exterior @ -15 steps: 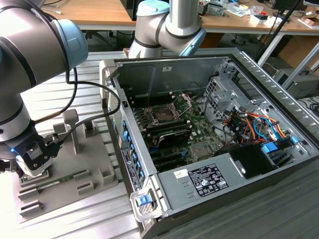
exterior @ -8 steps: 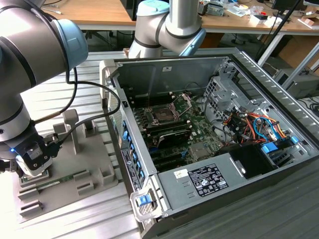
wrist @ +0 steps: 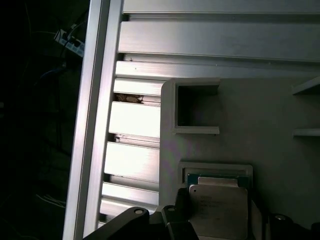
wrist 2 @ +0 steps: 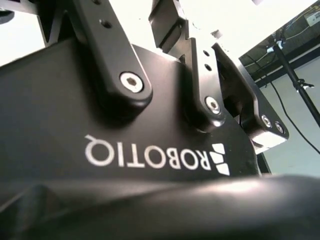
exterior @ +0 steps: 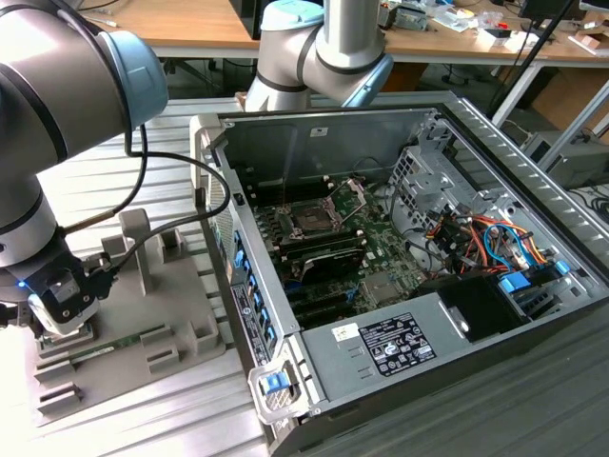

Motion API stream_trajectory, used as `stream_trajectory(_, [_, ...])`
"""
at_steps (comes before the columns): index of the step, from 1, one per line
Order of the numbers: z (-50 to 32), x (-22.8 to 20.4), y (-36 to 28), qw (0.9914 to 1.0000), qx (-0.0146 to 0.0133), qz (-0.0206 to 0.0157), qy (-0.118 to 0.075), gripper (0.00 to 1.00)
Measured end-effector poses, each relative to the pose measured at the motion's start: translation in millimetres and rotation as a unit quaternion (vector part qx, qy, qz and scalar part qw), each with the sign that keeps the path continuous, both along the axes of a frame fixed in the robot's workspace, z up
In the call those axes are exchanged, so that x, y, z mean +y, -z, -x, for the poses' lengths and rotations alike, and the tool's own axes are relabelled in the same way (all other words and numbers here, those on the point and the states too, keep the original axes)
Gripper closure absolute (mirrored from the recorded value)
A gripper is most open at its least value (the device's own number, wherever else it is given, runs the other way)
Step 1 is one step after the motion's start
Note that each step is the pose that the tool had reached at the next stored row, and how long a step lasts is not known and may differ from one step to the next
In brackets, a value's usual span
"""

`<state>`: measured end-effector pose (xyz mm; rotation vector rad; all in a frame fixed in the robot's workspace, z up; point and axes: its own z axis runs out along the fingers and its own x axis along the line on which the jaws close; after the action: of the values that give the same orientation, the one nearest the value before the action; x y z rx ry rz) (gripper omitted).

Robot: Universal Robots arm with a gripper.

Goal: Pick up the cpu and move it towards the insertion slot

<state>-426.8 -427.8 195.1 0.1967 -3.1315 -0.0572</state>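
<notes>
The cpu point(wrist: 218, 207) is a small square chip with a pale silvery top. In the first wrist view it lies inside a grey square-rimmed holder point(wrist: 216, 166). My gripper point(exterior: 63, 322) is low over that holder, at the near corner of the grey fixture plate on the exterior view's left. Dark parts of the gripper point(wrist: 150, 224) sit right beside the chip. The insertion slot point(exterior: 313, 218) is a dark square socket in the green motherboard inside the open computer case, with its metal load plate point(exterior: 354, 193) hinged up. It lies well off to the exterior view's right of my gripper.
The grey fixture plate point(exterior: 176, 286) carries raised blocks and a thin green memory stick point(exterior: 107, 342). The case wall point(exterior: 228, 257) stands between the plate and the motherboard. Drive cage, coloured cables point(exterior: 485, 238) and a power supply point(exterior: 400, 345) crowd the case. Ribbed aluminium table point(wrist: 132, 162) lies beneath.
</notes>
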Motion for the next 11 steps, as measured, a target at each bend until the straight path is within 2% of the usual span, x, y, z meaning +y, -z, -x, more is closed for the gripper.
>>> stream_trajectory(11, [0.0, 0.0, -2.8, 1.00000, 0.0000, 0.0000, 0.000, 0.45])
